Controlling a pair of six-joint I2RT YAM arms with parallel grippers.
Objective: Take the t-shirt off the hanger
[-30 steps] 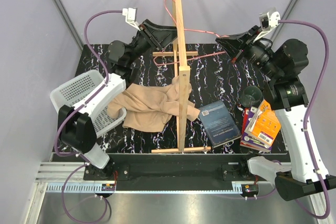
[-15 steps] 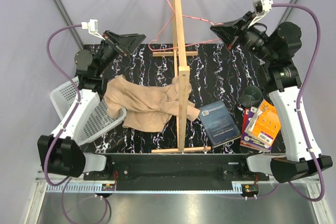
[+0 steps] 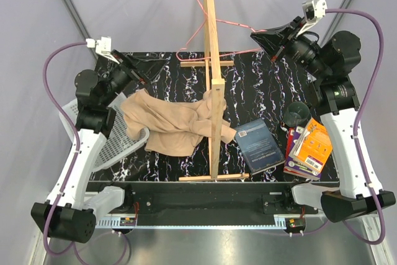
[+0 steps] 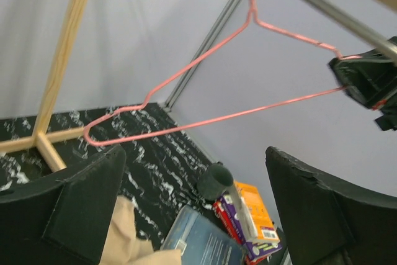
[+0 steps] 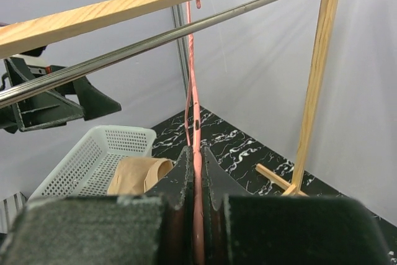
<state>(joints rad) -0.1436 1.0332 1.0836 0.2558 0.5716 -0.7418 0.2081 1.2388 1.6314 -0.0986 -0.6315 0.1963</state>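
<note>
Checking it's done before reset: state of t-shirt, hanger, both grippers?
t-shirt: off the hanger, crumpled on the table.
hanger: bare, one end clamped.
left gripper: open, empty.
right gripper: shut on hanger.

Pale grey-lilac walls (image 3: 124, 4) — black white-veined table (image 3: 260, 85), tall wooden stand (image 3: 213, 41), even light.

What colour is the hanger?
The hanger is pink; the left wrist view shows it best.

open: table (image 3: 260, 91) right of stand (image 3: 214, 91) | blocked: stand centre, hanger (image 4: 217, 116) above, books (image 3: 308, 148) right
</note>
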